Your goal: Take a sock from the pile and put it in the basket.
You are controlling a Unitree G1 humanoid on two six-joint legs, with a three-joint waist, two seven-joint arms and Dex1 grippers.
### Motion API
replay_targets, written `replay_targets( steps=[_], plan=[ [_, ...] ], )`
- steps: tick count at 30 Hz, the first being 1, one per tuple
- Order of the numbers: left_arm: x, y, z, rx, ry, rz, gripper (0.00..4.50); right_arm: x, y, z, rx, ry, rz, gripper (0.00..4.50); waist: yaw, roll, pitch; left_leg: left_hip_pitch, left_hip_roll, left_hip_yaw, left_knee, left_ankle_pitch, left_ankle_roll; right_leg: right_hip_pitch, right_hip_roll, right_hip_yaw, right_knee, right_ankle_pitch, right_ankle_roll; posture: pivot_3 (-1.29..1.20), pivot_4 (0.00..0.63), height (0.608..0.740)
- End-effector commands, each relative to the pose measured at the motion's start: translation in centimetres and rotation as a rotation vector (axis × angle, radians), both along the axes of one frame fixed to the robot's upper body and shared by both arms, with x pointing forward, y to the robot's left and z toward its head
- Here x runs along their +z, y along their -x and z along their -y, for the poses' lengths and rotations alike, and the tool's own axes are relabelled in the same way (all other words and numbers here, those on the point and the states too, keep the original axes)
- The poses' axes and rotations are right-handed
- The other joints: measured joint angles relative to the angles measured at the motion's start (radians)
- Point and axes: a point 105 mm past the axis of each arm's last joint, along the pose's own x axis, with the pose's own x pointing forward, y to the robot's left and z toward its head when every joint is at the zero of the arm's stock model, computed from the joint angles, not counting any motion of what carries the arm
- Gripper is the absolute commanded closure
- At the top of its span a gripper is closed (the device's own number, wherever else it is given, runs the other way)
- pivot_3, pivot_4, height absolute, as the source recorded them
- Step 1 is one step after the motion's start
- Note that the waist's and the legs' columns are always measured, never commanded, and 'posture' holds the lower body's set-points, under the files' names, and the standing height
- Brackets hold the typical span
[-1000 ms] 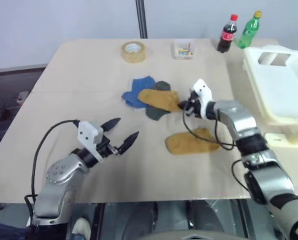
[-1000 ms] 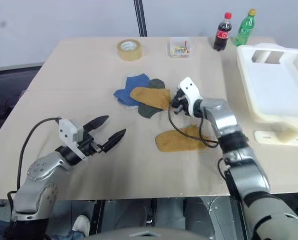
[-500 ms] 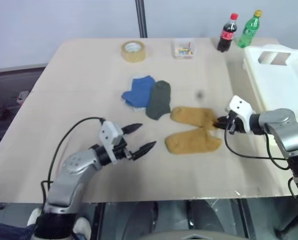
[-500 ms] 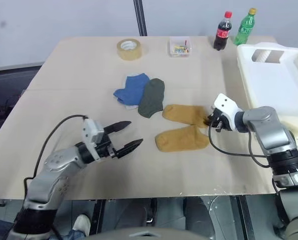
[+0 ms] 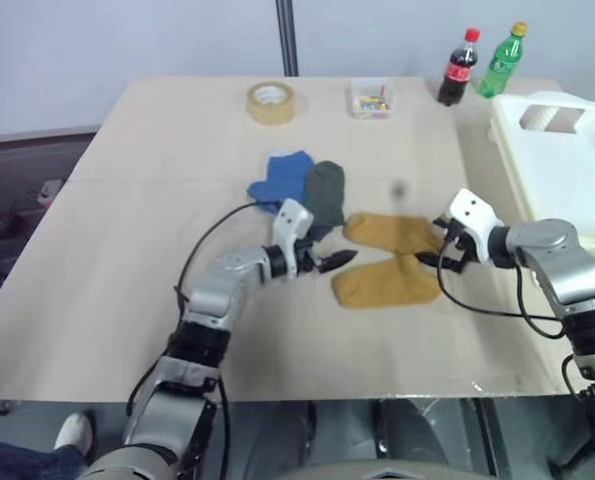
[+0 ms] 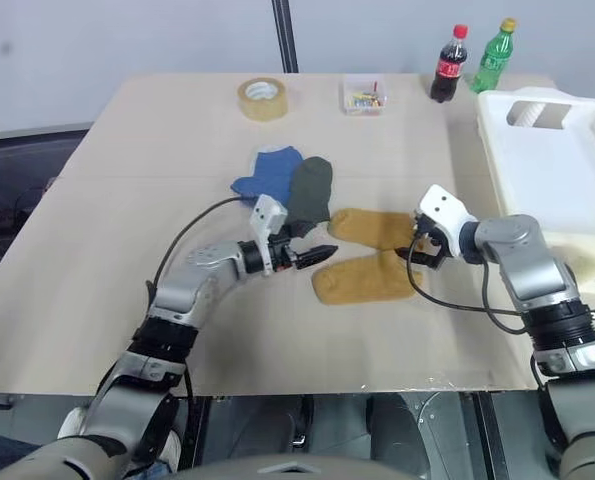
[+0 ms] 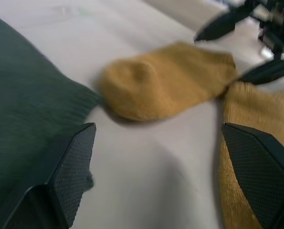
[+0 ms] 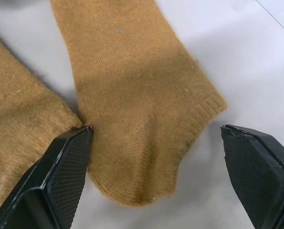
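The pile lies mid-table: a blue sock, a dark grey-green sock and two mustard socks, one farther and one nearer. My right gripper stands open at the cuff end of the farther mustard sock, which lies flat on the table between the fingers, held by neither. My left gripper is open and low over the table, between the grey-green sock and the mustard socks. The white basket stands at the table's right edge, beyond my right arm.
Along the table's far edge stand a tape roll, a small clear box, a cola bottle and a green bottle. The left third of the tan table is bare.
My right gripper dragged a mustard sock off the pile to the right, then opened and let it go. My left arm swung forward and right to the socks.
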Motion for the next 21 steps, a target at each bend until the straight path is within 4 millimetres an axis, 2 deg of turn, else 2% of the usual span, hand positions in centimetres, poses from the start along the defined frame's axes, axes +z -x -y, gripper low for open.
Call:
replay_targets(
  steps=[1, 6, 14, 15, 17, 19, 21],
  plan=[
    [0.5, 0.0, 1.8, -0.041, -0.017, 0.064, 0.00, 1.0, 0.0, -0.2, -0.002, -0.020, 0.054, 0.05, 0.002, 0.000, 0.000, 0.000, 0.000, 0.000, 0.000, 0.000, 0.000, 0.000, 0.000, 0.000, 0.000, 0.000, 0.000, 0.00, 0.150, 0.738],
    [-1.6, -0.7, 2.0, -0.032, -0.177, 0.137, 0.00, 0.9, 0.0, -0.4, -0.003, -0.027, 0.058, 0.05, 0.002, 0.000, 0.000, 0.001, 0.000, 0.001, 0.000, 0.000, 0.000, 0.000, 0.000, 0.001, 0.001, 0.000, 0.000, 0.00, 0.150, 0.738],
    [-1.2, -1.5, 2.3, 0.024, -0.113, 0.127, 0.00, 0.7, 0.0, -0.5, -0.004, -0.031, 0.062, 0.05, 0.003, 0.000, 0.000, 0.001, 0.000, 0.001, 0.001, 0.000, 0.000, 0.000, 0.000, 0.001, 0.003, 0.000, 0.000, 0.00, 0.150, 0.738],
    [-1.2, -1.5, 2.3, 0.024, -0.109, 0.124, 0.50, 0.6, 0.0, -0.5, -0.003, -0.030, 0.062, 0.00, 0.003, 0.000, 0.000, 0.001, 0.000, 0.001, 0.001, 0.000, 0.000, 0.000, 0.000, 0.001, 0.003, 0.000, 0.000, 0.00, 0.150, 0.738],
    [-1.3, -1.5, 2.3, 0.028, -0.107, 0.123, 0.85, 0.5, 0.1, -0.5, -0.001, -0.029, 0.058, 0.00, 0.003, 0.000, 0.000, 0.001, 0.000, 0.001, 0.001, 0.000, 0.000, 0.000, 0.000, 0.001, 0.003, 0.000, 0.000, 0.00, 0.150, 0.738],
    [-1.2, -1.5, 2.3, 0.037, -0.103, 0.120, 1.99, 0.5, 0.1, -0.3, -0.001, -0.024, 0.055, 0.00, 0.003, 0.000, 0.000, 0.001, 0.000, 0.001, 0.001, 0.000, 0.000, 0.000, 0.000, 0.001, 0.003, 0.000, 0.000, 0.00, 0.150, 0.738],
    [-1.2, -1.5, 2.2, 0.039, -0.101, 0.117, 2.68, 0.5, 0.1, 0.0, -0.006, -0.019, 0.056, 0.00, 0.003, 0.000, 0.000, 0.001, 0.000, 0.001, 0.001, 0.000, 0.000, 0.000, 0.000, 0.001, 0.003, 0.000, 0.000, 0.00, 0.150, 0.738]
  ],
)
